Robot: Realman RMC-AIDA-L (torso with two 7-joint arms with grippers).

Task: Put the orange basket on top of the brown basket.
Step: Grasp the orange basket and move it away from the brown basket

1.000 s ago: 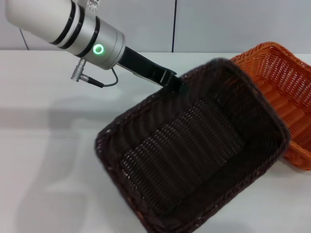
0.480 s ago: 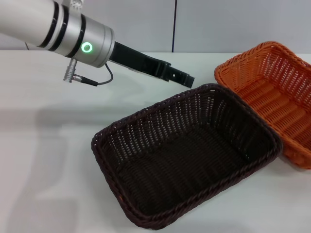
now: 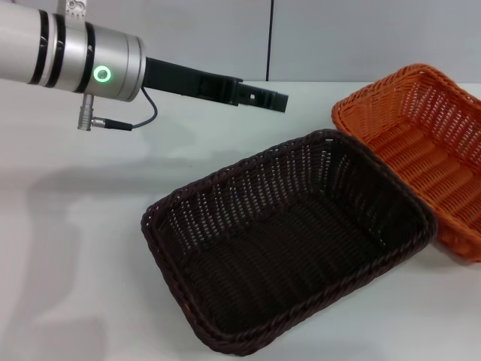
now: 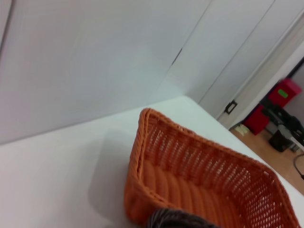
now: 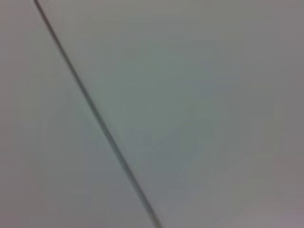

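Observation:
The brown basket (image 3: 248,192) sits flat on the white table in the middle of the head view, open side up. Its far right corner lies against the orange basket (image 3: 443,105), which stands on the table at the right and is cut off by the picture's edge. My left gripper (image 3: 281,101) hangs in the air above the table, behind the brown basket's far rim and left of the orange one, open and holding nothing. The left wrist view shows the orange basket (image 4: 190,175) and a sliver of the brown basket's rim (image 4: 180,219). The right gripper is out of view.
The white table (image 3: 75,248) stretches to the left of the baskets. A pale wall (image 3: 338,37) with a dark vertical seam stands behind it. The left wrist view shows a doorway and red objects (image 4: 280,97) far off beyond the table.
The brown basket was tilted up with my left gripper on its far rim. It now lies flat on the table. The gripper has let go and risen back to the left.

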